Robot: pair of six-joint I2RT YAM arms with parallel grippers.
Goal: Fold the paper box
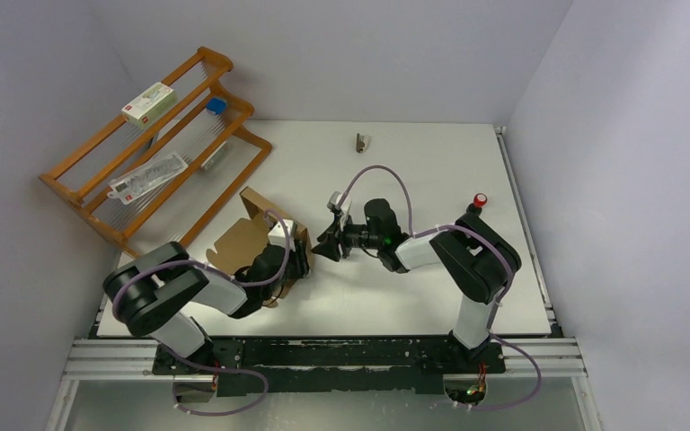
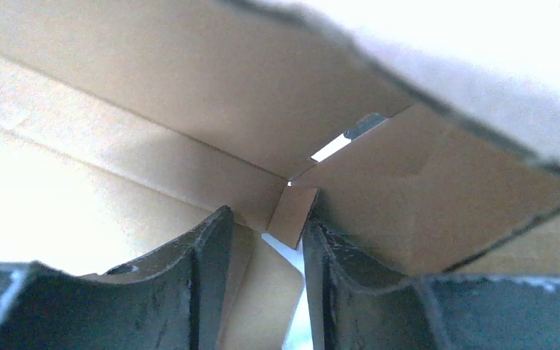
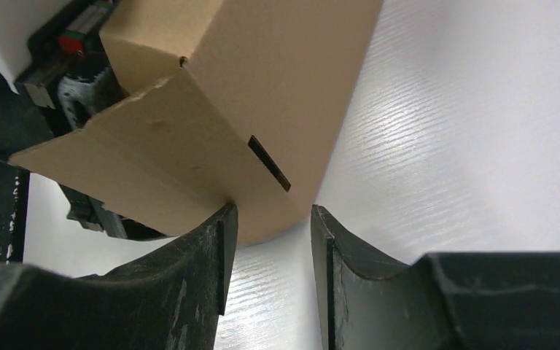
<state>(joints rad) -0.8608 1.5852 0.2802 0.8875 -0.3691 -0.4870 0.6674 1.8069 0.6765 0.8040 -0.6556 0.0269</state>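
The paper box point(image 1: 243, 238) sits half-formed near the left edge of the table point(image 1: 431, 171), its walls raised and a flap standing toward the far left corner. A wooden rack point(image 1: 144, 135) crowds that corner. The middle and right of the surface lie bare, apart from a small grey object point(image 1: 360, 142) near the far edge and a red button point(image 1: 480, 199) by the right edge.

The left gripper point(image 2: 268, 219) reaches inside the box with its fingers apart and an inner corner tab just ahead of the tips. Whether it touches the tab I cannot tell. The right gripper point(image 3: 270, 211) is also spread, just beside the box's outer right wall, with a rounded flap corner at one fingertip.

Only the left wrist view shows the box's inside folds and a lit slit. Only the right wrist view shows the dark slot on the outer wall.
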